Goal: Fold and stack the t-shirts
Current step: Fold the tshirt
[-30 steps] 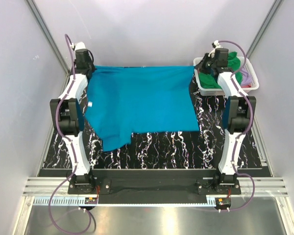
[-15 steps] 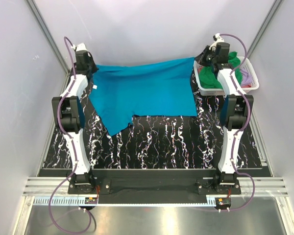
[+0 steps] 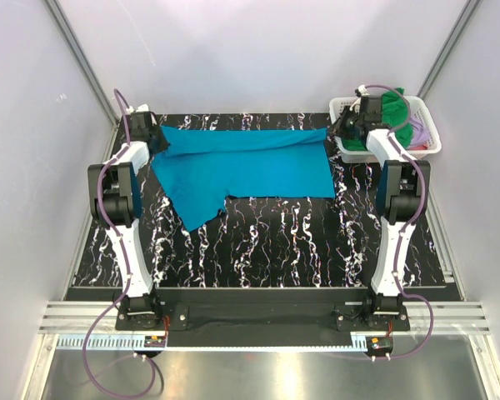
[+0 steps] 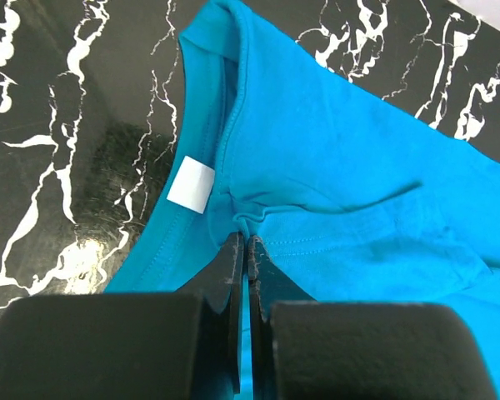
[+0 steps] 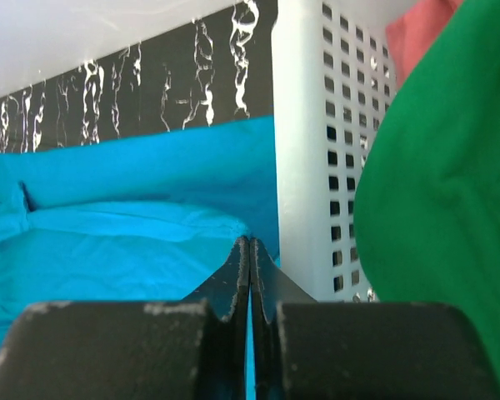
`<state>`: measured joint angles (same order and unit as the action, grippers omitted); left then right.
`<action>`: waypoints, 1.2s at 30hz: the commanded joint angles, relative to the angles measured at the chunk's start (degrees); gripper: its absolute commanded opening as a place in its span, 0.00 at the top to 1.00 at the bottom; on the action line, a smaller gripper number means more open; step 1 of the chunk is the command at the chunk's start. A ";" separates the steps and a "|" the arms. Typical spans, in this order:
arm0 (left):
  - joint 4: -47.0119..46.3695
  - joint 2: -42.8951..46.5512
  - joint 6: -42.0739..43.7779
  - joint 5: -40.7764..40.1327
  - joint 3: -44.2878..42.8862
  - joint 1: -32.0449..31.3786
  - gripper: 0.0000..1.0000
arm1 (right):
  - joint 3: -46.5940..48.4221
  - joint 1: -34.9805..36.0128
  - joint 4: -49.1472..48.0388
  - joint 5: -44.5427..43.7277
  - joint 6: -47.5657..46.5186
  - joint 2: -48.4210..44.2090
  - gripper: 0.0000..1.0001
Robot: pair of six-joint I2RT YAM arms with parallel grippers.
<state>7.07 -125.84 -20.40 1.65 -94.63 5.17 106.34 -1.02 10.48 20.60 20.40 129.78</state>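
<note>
The teal-blue t-shirt [image 3: 250,162] lies spread across the far half of the black marbled table, a sleeve pointing toward the front left. My left gripper [image 3: 157,138] is shut on its far-left corner by the collar; the left wrist view shows the shirt [image 4: 358,192], its white label [image 4: 191,183], and the gripper [image 4: 243,242] pinching bunched cloth. My right gripper [image 3: 338,131] is shut on the far-right corner; the right wrist view shows the gripper [image 5: 249,243] closed on the teal cloth [image 5: 125,242]. The green shirt [image 3: 393,108], the coral-pink shirt [image 5: 417,33] and the lilac shirt [image 3: 421,132] sit in the basket.
The white lattice basket [image 3: 350,152] stands at the far right corner, its wall [image 5: 317,150] right beside my right gripper. Grey enclosure walls surround the table. The near half of the table [image 3: 267,250] shows bare black marbled surface.
Both grippers have come down, carrying the shirt's far edge. The cloth that hung raised now lies flatter on the table, folded along the far edge.
</note>
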 commanded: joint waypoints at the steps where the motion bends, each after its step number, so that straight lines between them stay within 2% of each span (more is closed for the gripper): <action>1: -0.84 4.46 -0.25 2.30 0.24 0.37 1.00 | -3.06 -0.57 1.30 -1.70 -2.12 -4.97 1.00; 16: 7.87 7.27 0.98 -1.47 2.34 0.54 1.00 | -8.96 -0.57 2.97 -2.32 -6.34 -9.01 0.99; 17: 8.13 7.28 1.24 -3.56 2.43 0.54 0.99 | -9.57 -0.57 3.05 -2.67 -6.60 -9.62 0.98; 18: 8.92 7.19 1.59 -3.76 2.35 0.63 0.89 | -10.45 -0.57 3.40 -3.63 -6.78 -9.98 0.95; 19: 9.53 6.75 2.03 -4.02 1.74 0.63 0.82 | -10.89 -0.57 3.23 -4.33 -7.22 -10.76 0.88; 23: 11.82 7.09 2.30 -3.40 1.38 0.63 0.78 | -13.26 -0.57 3.23 -6.53 -8.62 -13.13 0.85; 24: 12.09 7.71 2.12 -4.10 1.81 0.63 0.75 | -14.31 -0.57 2.88 -6.80 -8.71 -13.75 0.85; 25: 12.00 8.24 1.77 -4.72 2.34 0.54 0.68 | -14.85 -0.57 2.62 -6.89 -8.80 -14.37 0.84; 27: 13.92 9.47 1.77 -7.53 2.26 0.63 0.61 | -16.07 -0.57 2.70 -7.15 -8.89 -16.04 0.76; 32: 16.83 12.37 1.34 -10.60 1.55 0.63 0.59 | -16.17 -0.22 4.19 -5.40 -8.36 -18.94 0.74; 36: 22.26 15.97 -2.88 -6.84 2.78 -0.24 0.58 | -13.54 3.03 9.63 -8.98 -8.10 -19.56 0.77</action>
<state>25.63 -115.59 -20.49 -5.78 -92.42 5.32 89.91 -0.60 16.45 14.79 13.06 113.82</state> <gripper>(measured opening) 0.420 0.243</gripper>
